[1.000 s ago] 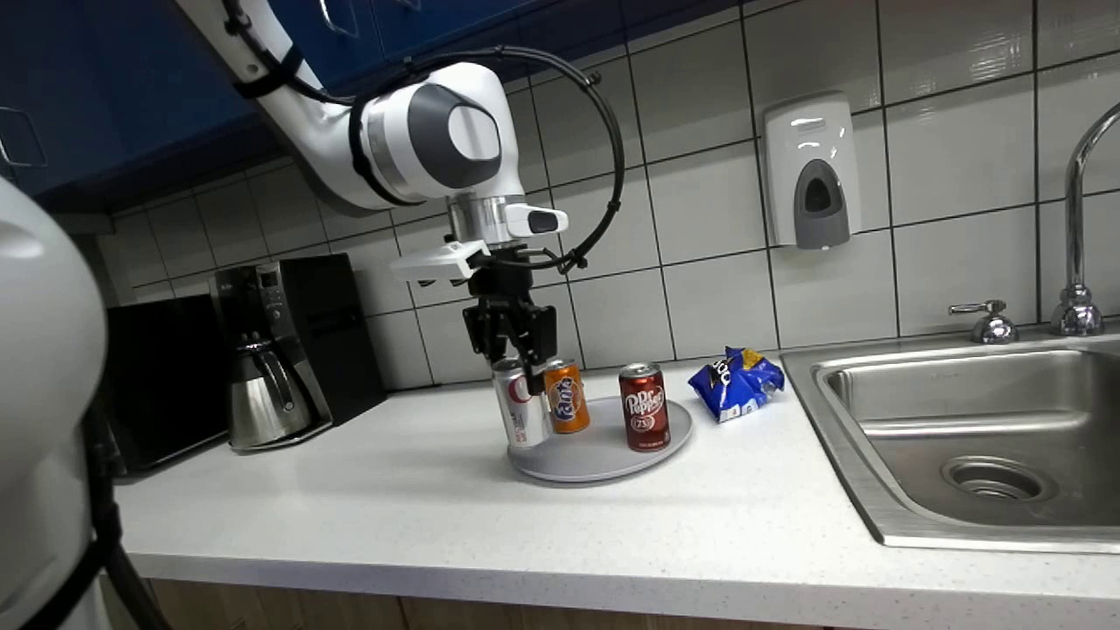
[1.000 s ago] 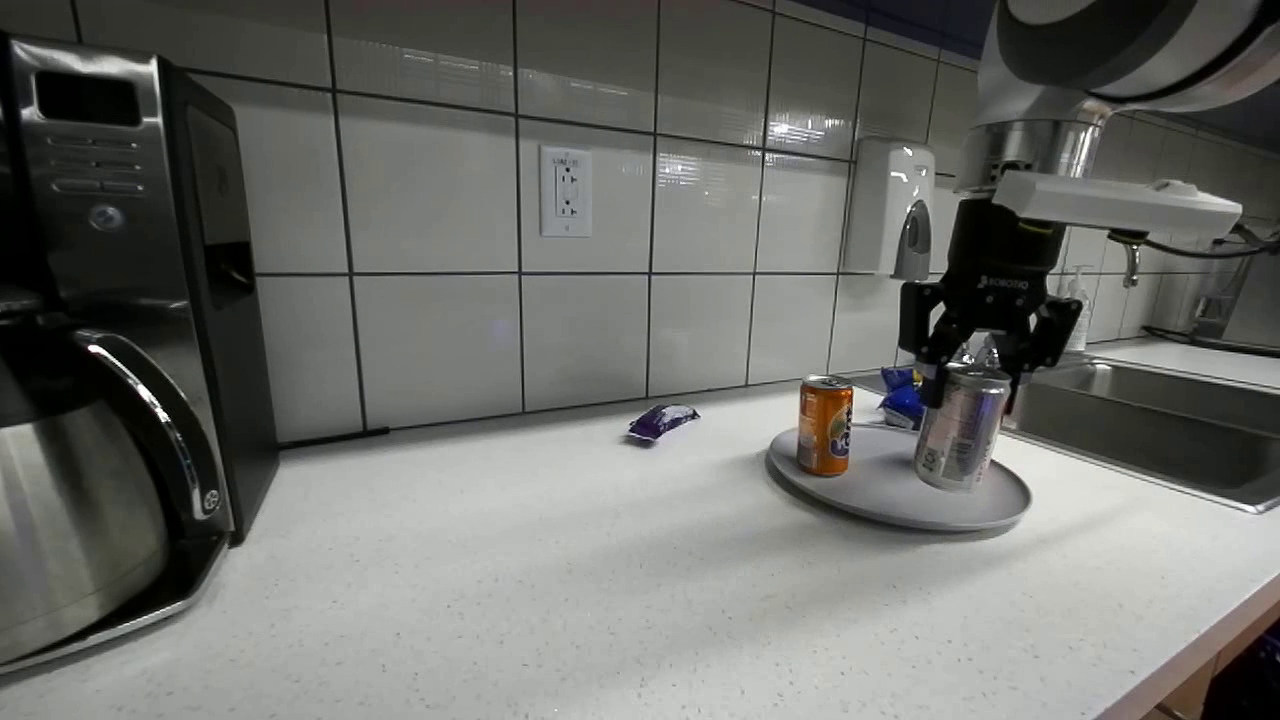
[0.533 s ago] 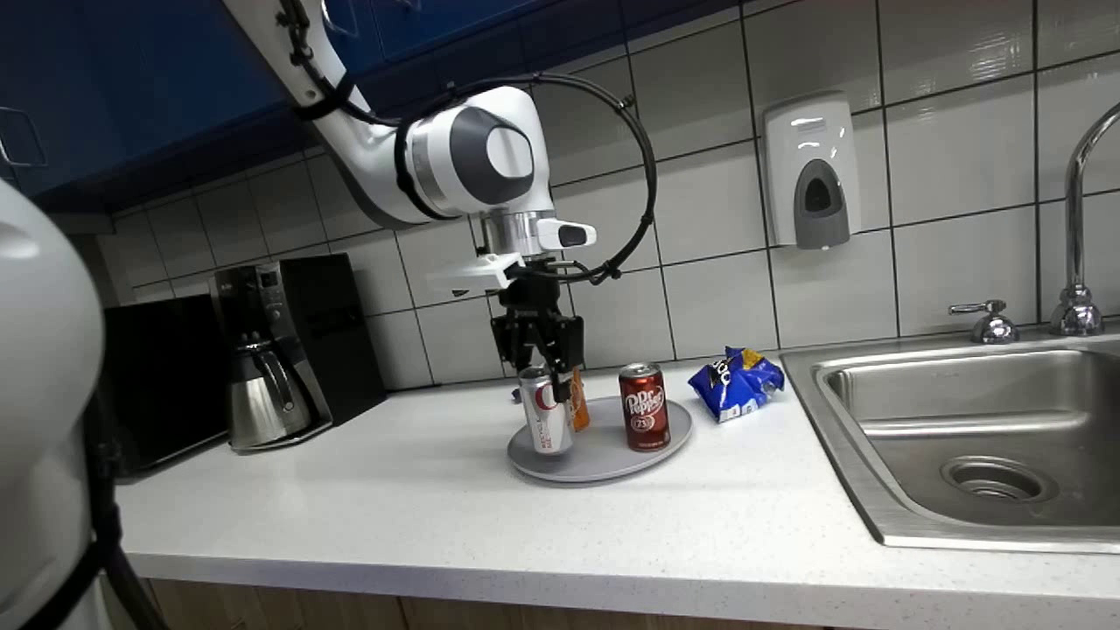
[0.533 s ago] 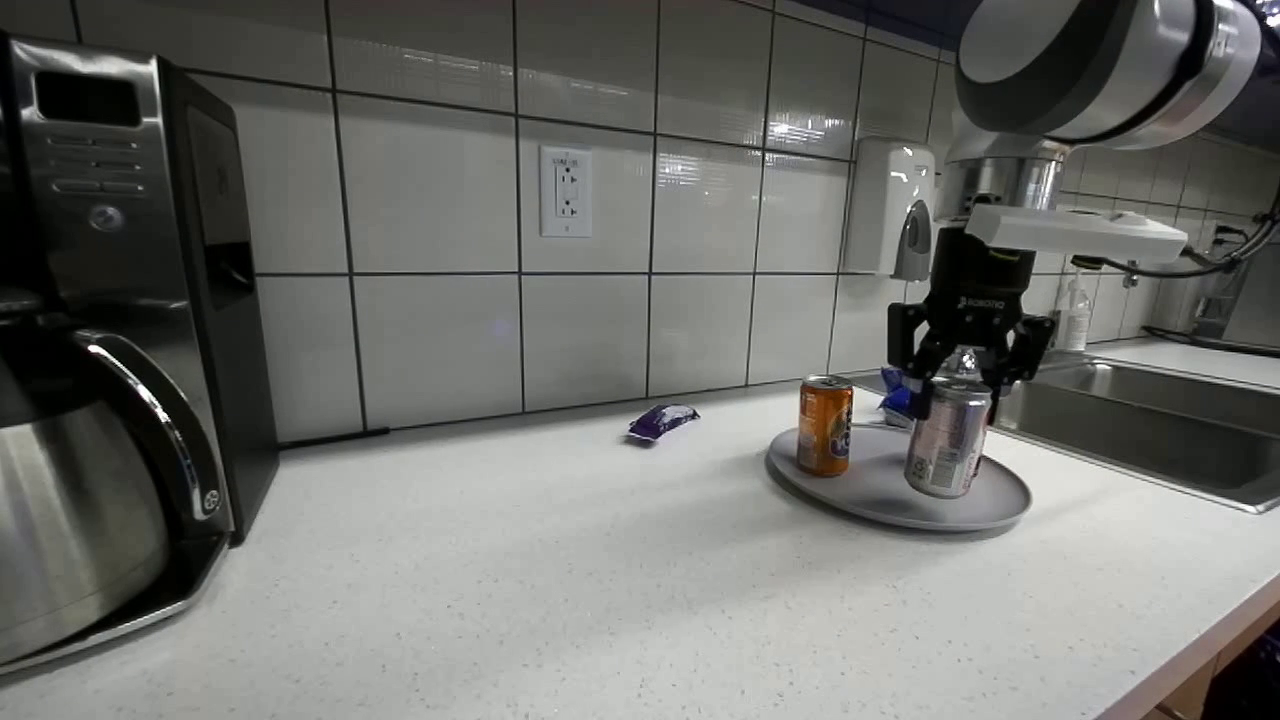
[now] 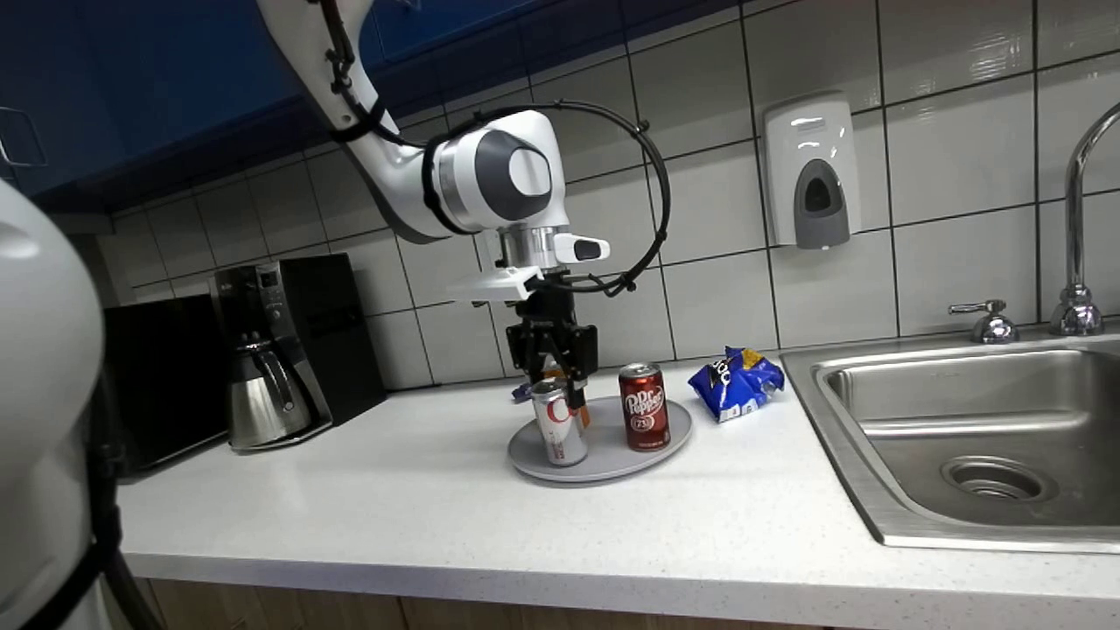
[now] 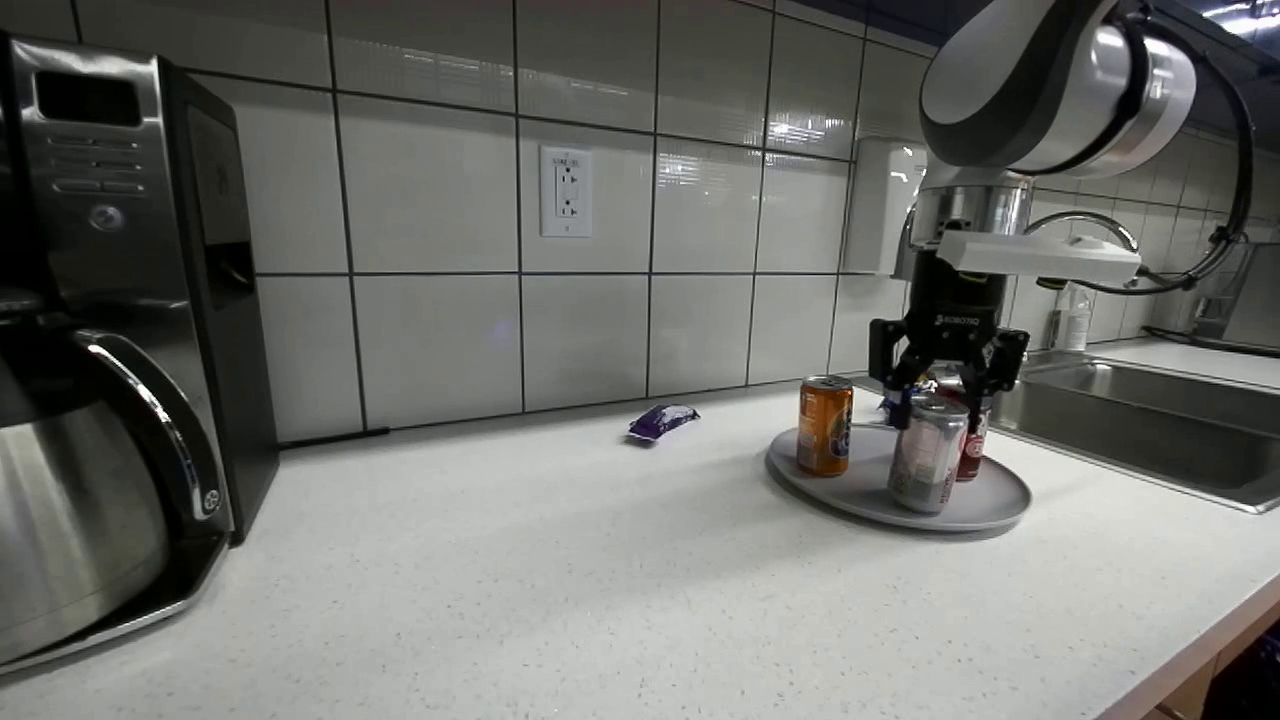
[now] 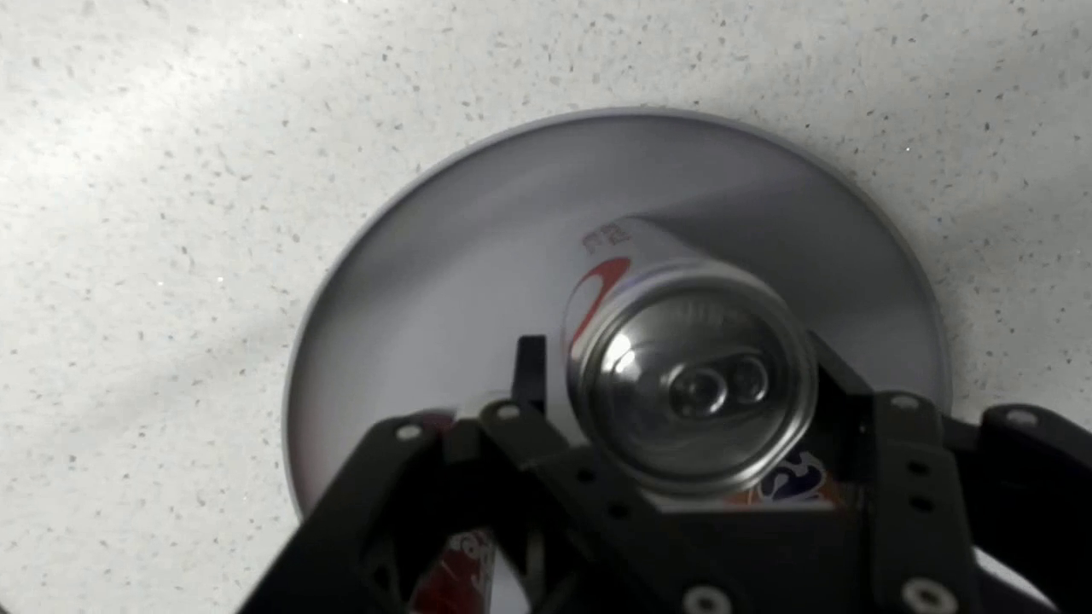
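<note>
Hand spread loosely around silver can; red can partly hidden behind it in exterior view

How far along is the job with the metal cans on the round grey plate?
Looks done: the orange metal can and dark-red metal can stand on the round grey plate. Let go: the silver metal can, seemingly resting on the plate between the open fingers of the black gripper; the wrist view shows a gap beside one finger. Left, probably: withdrawing the gripper, whose fingers flank that can.
</note>
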`<control>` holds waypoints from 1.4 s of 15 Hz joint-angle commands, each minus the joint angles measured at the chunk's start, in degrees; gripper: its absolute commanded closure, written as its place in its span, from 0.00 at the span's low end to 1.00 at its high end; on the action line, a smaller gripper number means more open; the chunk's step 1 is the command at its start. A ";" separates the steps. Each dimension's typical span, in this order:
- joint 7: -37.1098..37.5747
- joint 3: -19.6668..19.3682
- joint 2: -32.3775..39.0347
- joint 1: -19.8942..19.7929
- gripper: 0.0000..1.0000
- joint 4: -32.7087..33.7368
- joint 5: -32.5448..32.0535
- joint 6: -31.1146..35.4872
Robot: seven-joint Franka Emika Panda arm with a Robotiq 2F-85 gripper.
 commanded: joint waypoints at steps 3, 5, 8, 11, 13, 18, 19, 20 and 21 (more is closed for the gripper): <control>-0.43 0.27 -0.61 -0.12 0.00 1.32 0.32 -1.25; 0.40 0.36 -2.25 0.09 0.00 0.61 -0.04 -1.14; 1.24 0.58 -5.40 0.37 0.00 -0.87 -0.32 -1.06; 2.02 0.84 -9.62 0.59 0.00 -2.64 -0.72 -0.98; 1.97 1.12 -12.87 0.59 0.00 -4.04 -0.80 -1.39; 0.24 2.16 -20.56 0.83 0.00 -7.44 0.13 -3.97; 0.04 2.52 -22.27 1.01 0.00 -8.14 0.24 -5.14; 0.31 2.99 -23.79 1.08 0.00 -8.70 0.07 -6.57; 0.04 3.26 -25.53 1.38 0.00 -9.38 0.75 -7.93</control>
